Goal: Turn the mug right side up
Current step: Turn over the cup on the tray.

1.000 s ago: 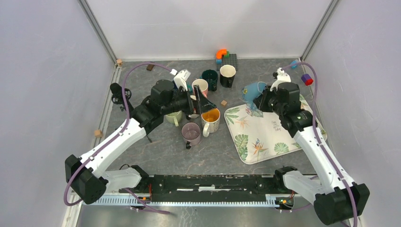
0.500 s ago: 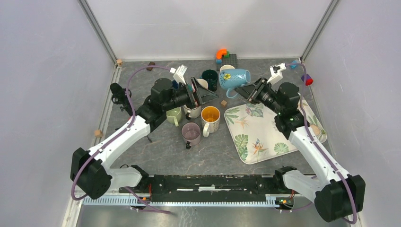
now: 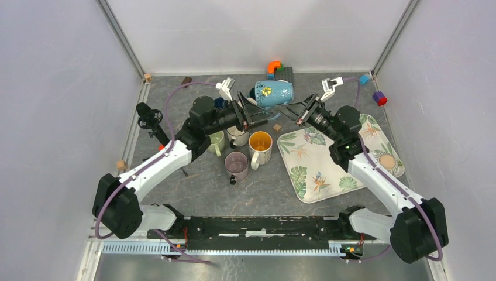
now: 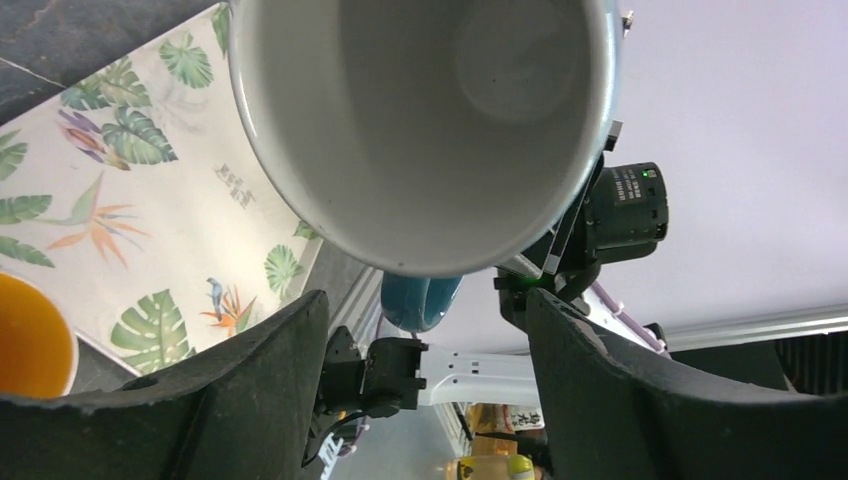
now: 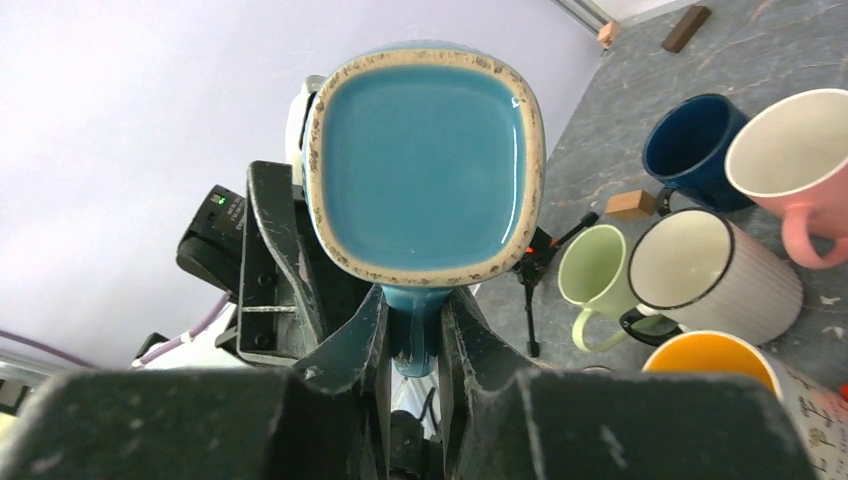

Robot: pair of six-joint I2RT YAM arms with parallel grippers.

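The blue mug [image 3: 274,93] is up in the air, well above the tabletop [image 3: 199,187], lying on its side between the two arms. The right tool [image 3: 288,110] has it by the handle, fingers [image 5: 350,350] pinched tight on either side (the right wrist view looks straight at the mug's glazed base). The mouth points the other way, at the left arm, and fills the left wrist view with white interior. The left tool [image 3: 261,113] is spread wide just in front of that rim and grips nothing; whether it touches the mug I cannot tell. Below on the tabletop stand an orange-lined mug [image 3: 260,142], a mauve mug [image 3: 236,162] and a pale green mug [image 3: 216,140], with the leaf-print tray [image 3: 327,170] to the right.
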